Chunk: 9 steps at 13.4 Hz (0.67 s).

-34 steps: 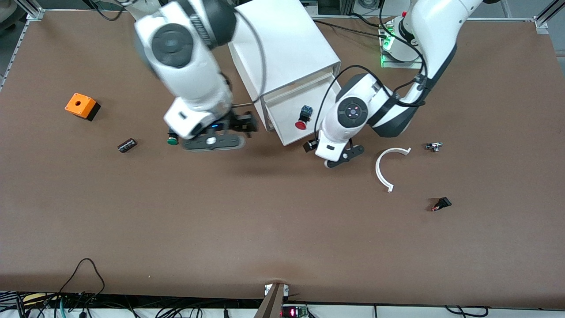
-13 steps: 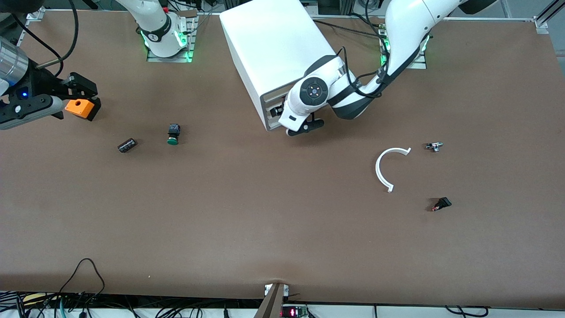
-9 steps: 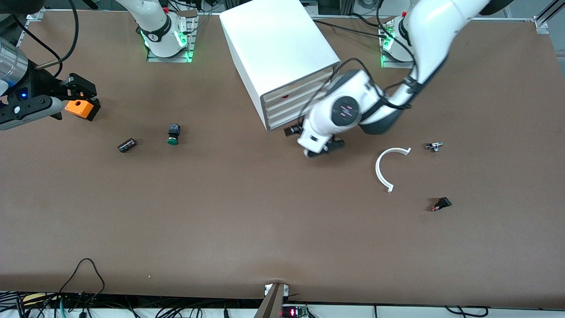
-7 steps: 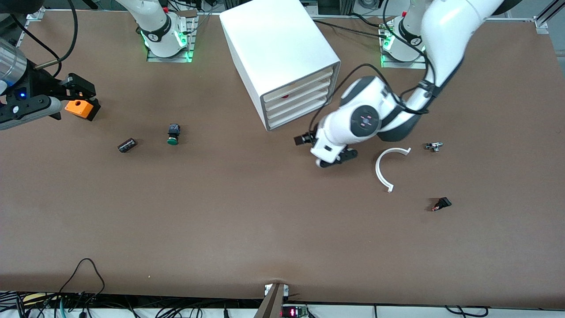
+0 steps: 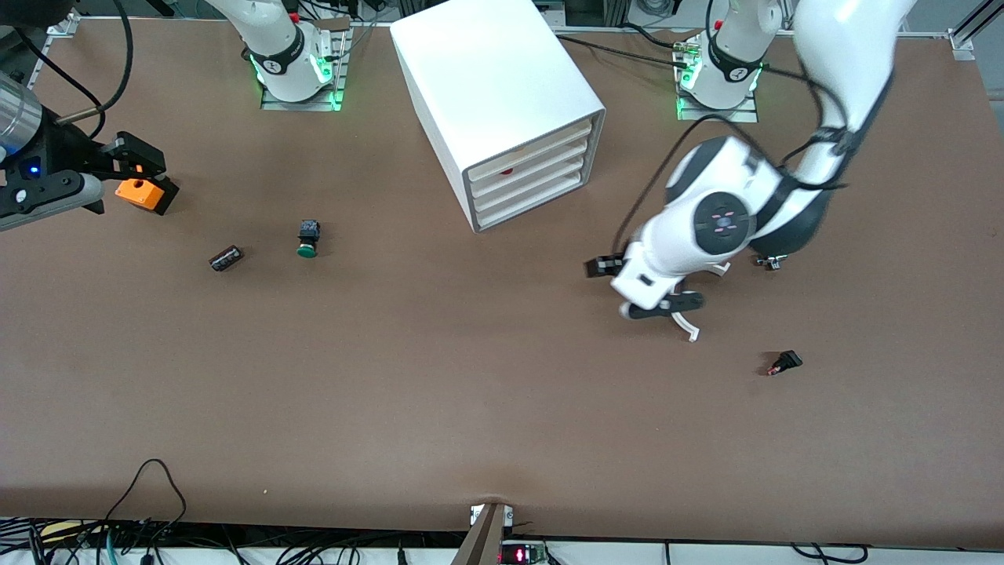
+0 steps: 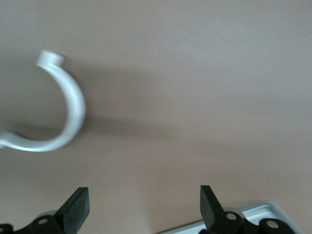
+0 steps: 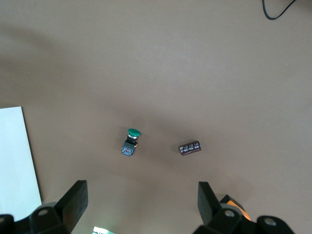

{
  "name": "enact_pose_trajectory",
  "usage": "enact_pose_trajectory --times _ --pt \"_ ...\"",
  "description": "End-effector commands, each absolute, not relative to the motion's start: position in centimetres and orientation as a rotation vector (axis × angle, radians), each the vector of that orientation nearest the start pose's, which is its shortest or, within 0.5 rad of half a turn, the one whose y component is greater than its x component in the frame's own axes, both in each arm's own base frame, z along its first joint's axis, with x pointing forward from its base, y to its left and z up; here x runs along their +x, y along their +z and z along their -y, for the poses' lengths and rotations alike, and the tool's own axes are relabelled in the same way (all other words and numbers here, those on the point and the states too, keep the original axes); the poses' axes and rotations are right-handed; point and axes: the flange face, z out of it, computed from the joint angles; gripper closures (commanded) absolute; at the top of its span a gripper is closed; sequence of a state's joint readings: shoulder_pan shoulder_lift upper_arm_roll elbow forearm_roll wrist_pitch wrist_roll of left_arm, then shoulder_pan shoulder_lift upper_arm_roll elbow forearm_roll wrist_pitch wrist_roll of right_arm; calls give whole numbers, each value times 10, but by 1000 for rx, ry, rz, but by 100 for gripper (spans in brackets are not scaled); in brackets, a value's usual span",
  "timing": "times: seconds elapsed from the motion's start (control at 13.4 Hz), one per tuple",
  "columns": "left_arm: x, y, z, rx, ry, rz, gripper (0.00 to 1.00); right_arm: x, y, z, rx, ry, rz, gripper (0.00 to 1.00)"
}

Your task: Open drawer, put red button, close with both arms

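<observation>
The white cabinet [image 5: 494,78] stands at the table's middle, all drawers pushed in. Through the front of the drawer [image 5: 541,166], second from top, only a small red spot of the red button [image 5: 507,170] shows. My left gripper [image 5: 635,287] hangs open and empty over the table, above a white curved piece [image 5: 690,329]; its wrist view shows that piece [image 6: 68,112] ahead of the left gripper [image 6: 144,204]. My right gripper [image 5: 118,176] waits open and empty over the orange box [image 5: 145,193] at the right arm's end. The right gripper [image 7: 141,200] holds nothing.
A green button [image 5: 307,239] [image 7: 130,141] and a black cylinder [image 5: 226,257] [image 7: 190,147] lie between the orange box [image 7: 236,204] and the cabinet [image 7: 14,161]. A small metal part [image 5: 773,260] and a black part [image 5: 784,362] lie toward the left arm's end.
The drawer with the red button in it went from open to shut. My left gripper drew away from the cabinet front to above the white curved piece. The right arm withdrew to the orange box.
</observation>
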State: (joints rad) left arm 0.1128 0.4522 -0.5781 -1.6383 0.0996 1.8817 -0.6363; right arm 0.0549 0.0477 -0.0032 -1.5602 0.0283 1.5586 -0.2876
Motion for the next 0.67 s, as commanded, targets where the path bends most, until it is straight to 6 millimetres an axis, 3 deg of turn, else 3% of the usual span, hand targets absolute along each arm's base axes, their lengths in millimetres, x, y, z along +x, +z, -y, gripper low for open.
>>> enact_pose_trajectory --times 0.0,0.3,0.6 --pt "594 429 190 -3127 288 143 0 570 607 -29 -3074 46 526 0" --pt "585 477 94 -3114 289 69 0 575 600 -22 -3080 52 515 0" --pt "561 510 36 -3104 228 48 0 577 601 -20 -3080 30 517 0"
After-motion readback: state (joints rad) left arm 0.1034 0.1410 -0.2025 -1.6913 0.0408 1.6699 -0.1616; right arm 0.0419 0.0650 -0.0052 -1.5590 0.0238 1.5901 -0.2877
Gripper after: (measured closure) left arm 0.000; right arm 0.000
